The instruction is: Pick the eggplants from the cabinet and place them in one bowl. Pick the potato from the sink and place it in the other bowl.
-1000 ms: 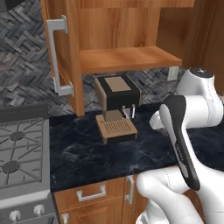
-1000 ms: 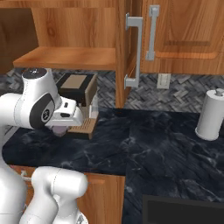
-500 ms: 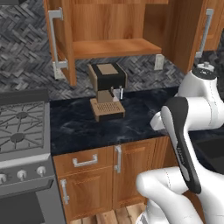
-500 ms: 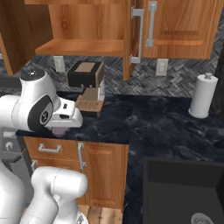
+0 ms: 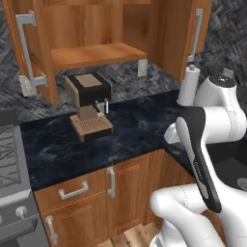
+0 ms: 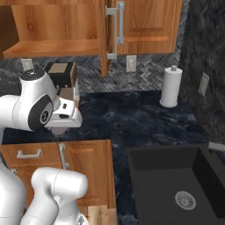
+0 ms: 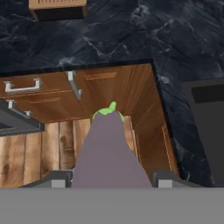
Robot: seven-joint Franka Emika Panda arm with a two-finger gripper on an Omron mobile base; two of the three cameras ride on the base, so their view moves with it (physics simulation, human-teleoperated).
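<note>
My gripper (image 7: 113, 177) is shut on an eggplant (image 7: 109, 148), a dull purple lump with a green cap that points down over the counter's front edge. In the right base view the eggplant (image 6: 58, 130) peeks out under the white hand, left of the counter's middle. The wooden wall cabinet (image 5: 91, 53) stands open with its shelf bare, also seen from the right as the cabinet (image 6: 52, 46). The black sink (image 6: 176, 176) lies low at the right, its drain showing. The bowls and the potato are out of view.
A coffee machine (image 5: 89, 103) stands on the dark marble counter (image 6: 132, 118) under the shelf. A paper towel roll (image 6: 170, 87) is by the back wall. The stove (image 5: 9, 159) is at the far left. Base cabinets (image 6: 66, 158) and wooden floor lie below the hand.
The whole picture has slid left, so the base has driven to the right: the sink comes into view and the stove slides toward the left edge. The gripper keeps its hold on the eggplant.
</note>
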